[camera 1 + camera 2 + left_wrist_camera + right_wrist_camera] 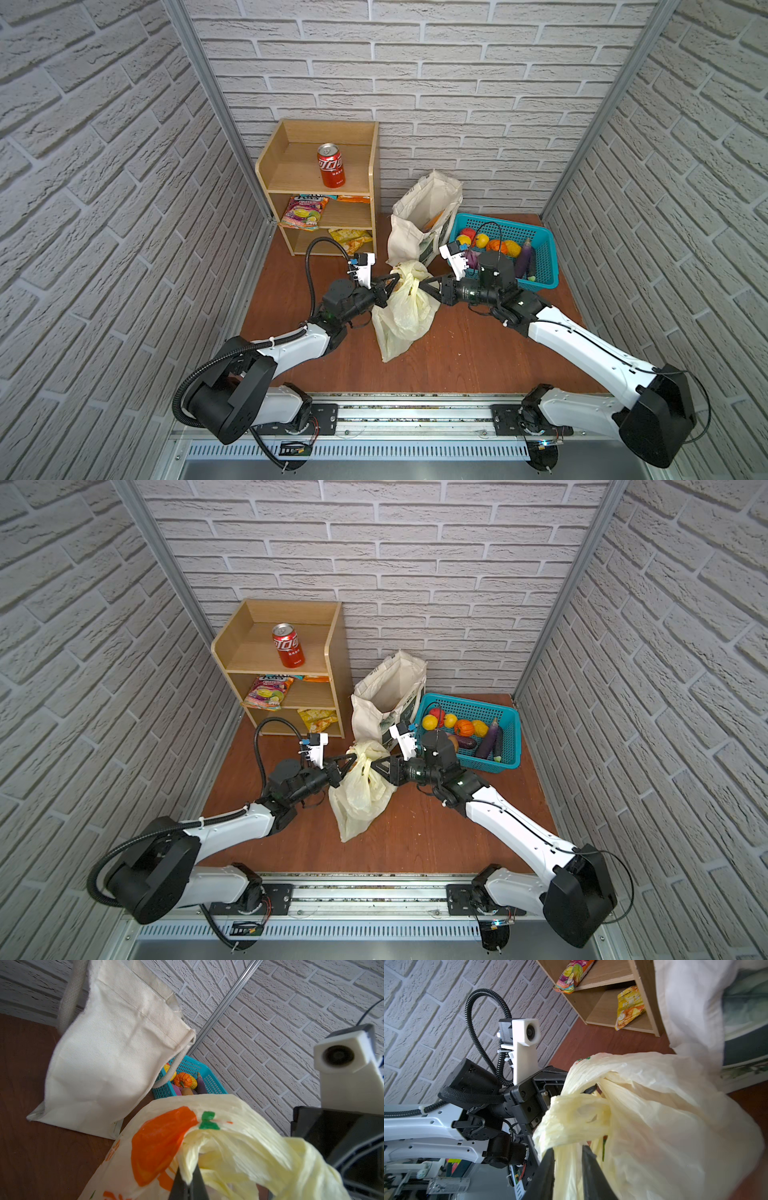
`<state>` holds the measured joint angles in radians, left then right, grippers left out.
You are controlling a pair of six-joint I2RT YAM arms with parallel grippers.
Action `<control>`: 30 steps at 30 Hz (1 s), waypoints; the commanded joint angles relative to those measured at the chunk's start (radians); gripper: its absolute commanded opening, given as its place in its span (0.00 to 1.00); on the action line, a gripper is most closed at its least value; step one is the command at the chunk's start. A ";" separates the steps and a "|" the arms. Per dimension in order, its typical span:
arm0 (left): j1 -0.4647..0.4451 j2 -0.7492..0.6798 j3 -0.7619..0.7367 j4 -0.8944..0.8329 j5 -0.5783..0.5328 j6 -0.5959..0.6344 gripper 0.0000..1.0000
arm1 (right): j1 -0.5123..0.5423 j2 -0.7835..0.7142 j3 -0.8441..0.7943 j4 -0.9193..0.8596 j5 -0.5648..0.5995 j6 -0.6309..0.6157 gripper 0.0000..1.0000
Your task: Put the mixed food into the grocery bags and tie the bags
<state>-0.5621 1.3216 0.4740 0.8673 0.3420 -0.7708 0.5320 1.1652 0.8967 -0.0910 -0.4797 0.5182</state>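
The pale-yellow plastic bag point(405, 316) point(359, 796) stands bulging on the brown floor between both arms, with an orange print point(158, 1142) on its side. Its handles point(581, 1113) are bunched and looped over each other above the mouth. My left gripper point(395, 276) point(188, 1169) is shut on one handle strand. My right gripper point(422, 284) point(568, 1147) has its jaws narrowly apart on either side of another strand, and plastic fills the gap. Behind stands the cream canvas tote point(419, 216) point(108, 1059), mouth open, with something orange point(436, 218) inside. The bag's contents are hidden.
A wooden shelf unit point(320, 183) at the back left holds a red cola can point(331, 165) and snack packets point(303, 212). A turquoise mesh basket point(505, 220) of toy vegetables sits at the back right, close behind my right wrist. Brick walls enclose three sides.
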 commanded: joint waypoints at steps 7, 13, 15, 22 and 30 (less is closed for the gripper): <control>0.033 -0.012 0.025 0.052 0.049 0.001 0.00 | -0.032 -0.108 -0.002 -0.182 0.087 -0.080 0.48; 0.037 -0.009 0.025 0.053 0.059 -0.002 0.00 | -0.001 -0.093 -0.075 -0.091 -0.024 -0.035 0.52; 0.036 -0.009 0.025 0.053 0.058 -0.002 0.00 | 0.016 -0.093 -0.089 -0.069 -0.019 -0.024 0.52; 0.036 -0.007 0.029 0.053 0.063 -0.004 0.00 | 0.055 -0.061 -0.082 -0.023 0.006 -0.014 0.52; 0.036 -0.004 0.028 0.054 0.064 -0.007 0.00 | 0.061 -0.015 -0.054 0.005 0.017 -0.011 0.53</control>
<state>-0.5320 1.3212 0.4828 0.8673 0.3916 -0.7807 0.5835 1.1473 0.8150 -0.1444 -0.4675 0.5014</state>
